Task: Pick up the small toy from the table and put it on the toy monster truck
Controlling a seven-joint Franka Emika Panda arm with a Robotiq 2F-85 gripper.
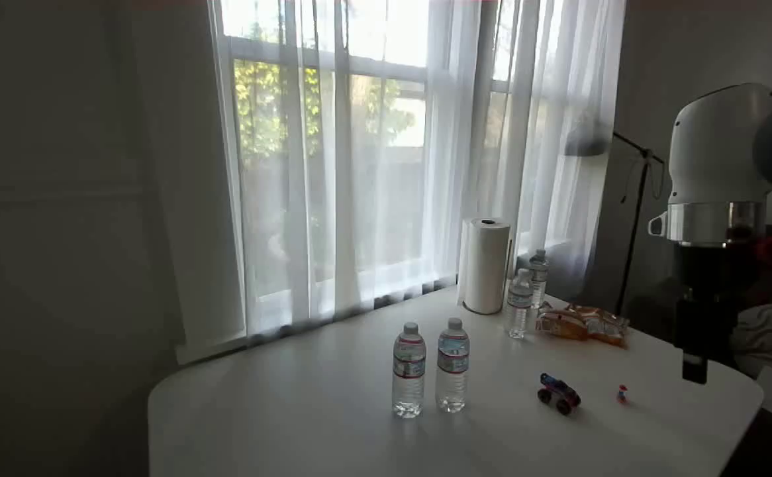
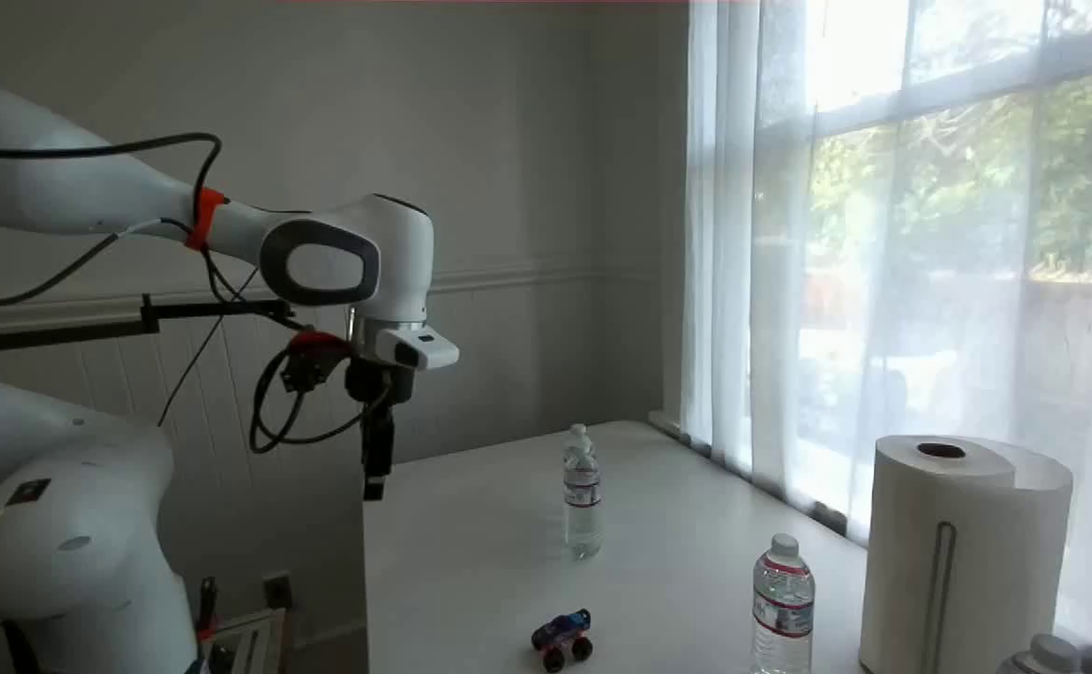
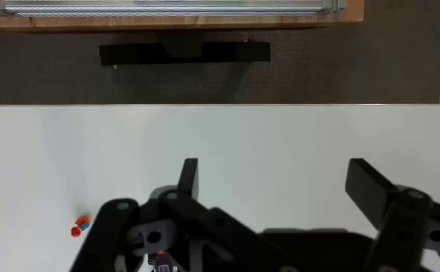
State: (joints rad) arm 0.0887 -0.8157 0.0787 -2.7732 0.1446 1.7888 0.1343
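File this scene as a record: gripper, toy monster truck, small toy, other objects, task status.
gripper: open, holding nothing, raised clear of the table
toy monster truck: on its wheels, dark bluish body
small toy: red and blue, on the table, apart from the toy monster truck
water bottles: four, upright, capped
paper towel roll: standing upright
orange packet: lying near two of the water bottles
task status: small toy not yet picked up

Toy monster truck (image 1: 559,394) on the table (image 1: 293,414): upright on dark wheels, blue-purple body, reddish touches low down. Small toy (image 1: 622,394): tiny, red-orange with a blue part, seemingly upright from here, near the truck but apart.
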